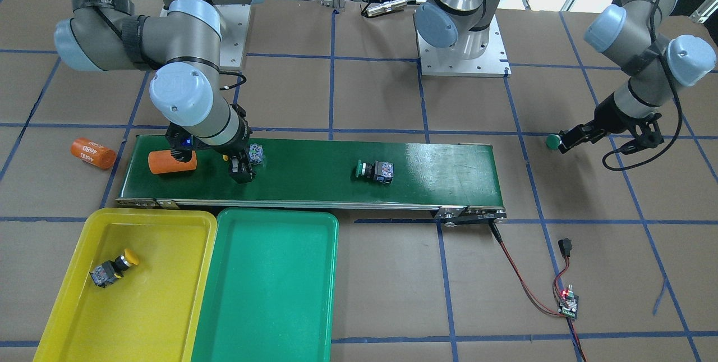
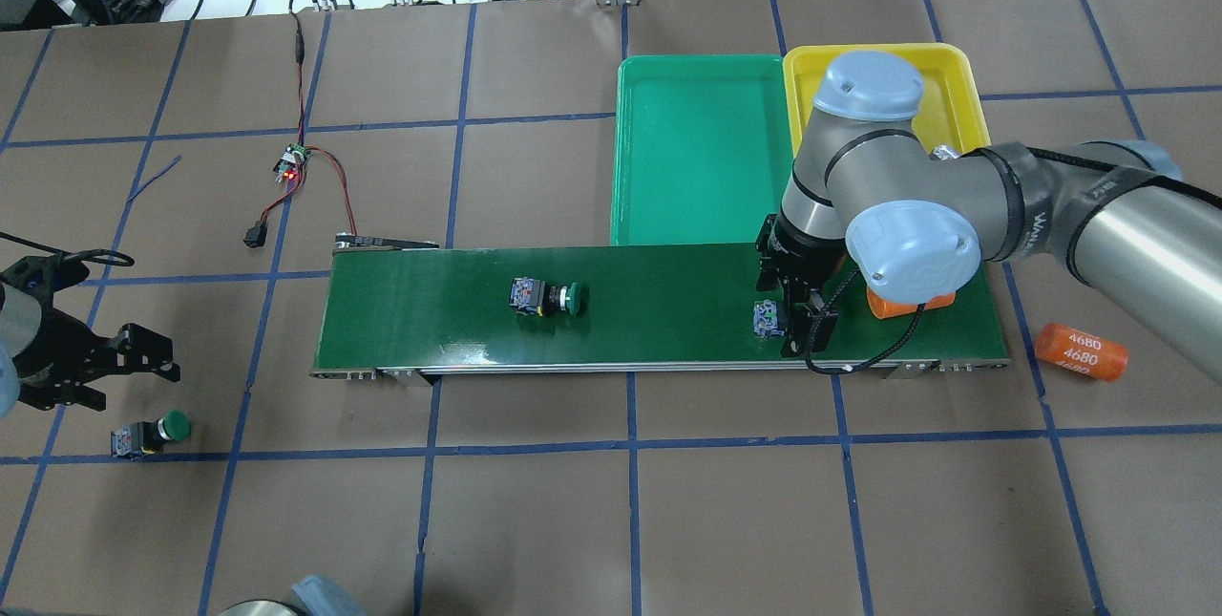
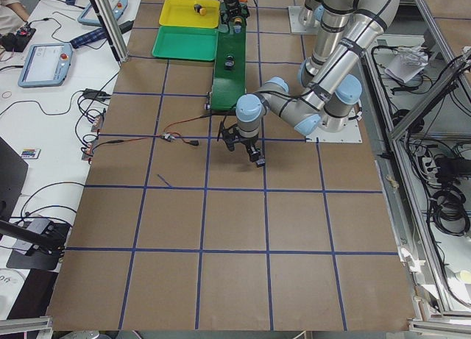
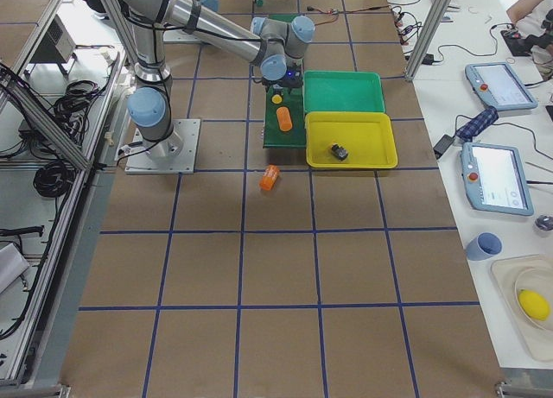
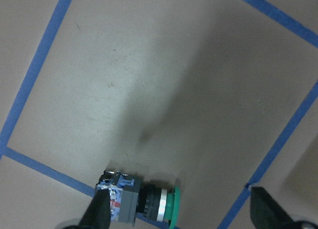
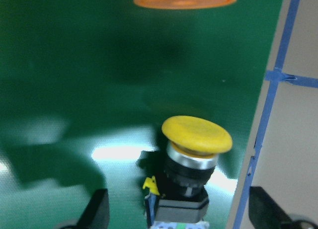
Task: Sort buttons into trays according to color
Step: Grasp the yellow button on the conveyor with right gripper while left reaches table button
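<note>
A yellow button (image 6: 191,159) lies on the dark-green belt between the fingers of my right gripper (image 6: 181,214), which is open and not touching it. The overhead view shows the same gripper (image 2: 797,310) low over the belt's right end. One green button (image 2: 547,298) lies on its side mid-belt. Another green button (image 5: 139,204) lies on the brown table beneath my open left gripper (image 5: 179,216), also seen at the table's left (image 2: 129,370). A second yellow button (image 1: 112,269) rests in the yellow tray (image 1: 73,317). The green tray (image 1: 269,306) beside it holds nothing.
An orange cylinder (image 1: 172,162) lies on the conveyor belt (image 1: 426,165) just beside my right gripper. Another, marked 4680 (image 1: 93,153), lies on the table off the belt's end. A small controller board (image 1: 567,303) with red and black wires sits near the belt's other end.
</note>
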Tool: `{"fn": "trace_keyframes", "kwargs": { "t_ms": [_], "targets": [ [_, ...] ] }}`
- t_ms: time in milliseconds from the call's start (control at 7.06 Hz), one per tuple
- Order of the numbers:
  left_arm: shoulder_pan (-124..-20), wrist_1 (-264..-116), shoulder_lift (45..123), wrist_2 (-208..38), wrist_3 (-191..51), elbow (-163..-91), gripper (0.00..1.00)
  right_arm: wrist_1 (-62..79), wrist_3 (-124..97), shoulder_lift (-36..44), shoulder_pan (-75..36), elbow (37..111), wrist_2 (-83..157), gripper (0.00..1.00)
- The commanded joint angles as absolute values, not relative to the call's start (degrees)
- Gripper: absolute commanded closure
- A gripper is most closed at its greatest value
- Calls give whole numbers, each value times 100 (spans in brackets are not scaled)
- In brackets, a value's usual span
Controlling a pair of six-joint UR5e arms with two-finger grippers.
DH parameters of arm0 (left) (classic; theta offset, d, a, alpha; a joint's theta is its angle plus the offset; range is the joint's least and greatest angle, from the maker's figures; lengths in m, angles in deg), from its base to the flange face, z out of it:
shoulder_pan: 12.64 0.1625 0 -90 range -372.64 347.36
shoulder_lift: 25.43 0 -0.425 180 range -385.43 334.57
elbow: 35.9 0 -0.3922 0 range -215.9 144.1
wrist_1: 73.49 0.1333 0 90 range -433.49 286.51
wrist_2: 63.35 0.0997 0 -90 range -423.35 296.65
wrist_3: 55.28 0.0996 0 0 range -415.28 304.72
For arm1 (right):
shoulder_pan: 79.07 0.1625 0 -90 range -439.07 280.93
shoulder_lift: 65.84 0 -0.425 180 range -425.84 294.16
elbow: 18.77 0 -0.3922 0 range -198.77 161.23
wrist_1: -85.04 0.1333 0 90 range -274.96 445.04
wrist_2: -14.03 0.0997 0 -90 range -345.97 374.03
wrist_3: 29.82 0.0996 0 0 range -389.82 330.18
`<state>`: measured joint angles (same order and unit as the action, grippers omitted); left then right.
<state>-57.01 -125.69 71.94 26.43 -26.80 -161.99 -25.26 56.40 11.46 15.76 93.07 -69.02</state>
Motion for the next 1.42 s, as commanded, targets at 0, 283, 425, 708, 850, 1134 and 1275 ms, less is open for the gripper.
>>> {"fn": "trace_keyframes", "kwargs": {
  "t_ms": [0,283,425,708,850,1134,1275],
  "targets": [
    [-5685,-12010,7475,2709,-2206,-16483,0,-2570,5579,1133,1551,9338,-6929,94],
    [-5685,-11963,7546,3503,-2389,-16466,0,-2579,5334,1185,1524,9286,-7068,100],
    [-5685,-11963,7564,3500,-2399,-16492,0,-2588,5307,1194,1515,9251,-7243,100],
    [-5694,-11989,7616,3483,-2399,-16545,0,-2500,5289,1229,1506,8953,-7324,100],
    [-5694,-11989,7626,3474,-2399,-16641,0,-2465,5280,1220,1489,8656,-7368,100],
    [-5746,-11981,7573,3465,-2294,-16686,7,-2866,3821,924,1314,8364,-7631,100],
    [-5799,-12007,7512,3456,-2172,-16651,19,-3269,3343,739,1104,8241,-7849,100]
  ]
}}
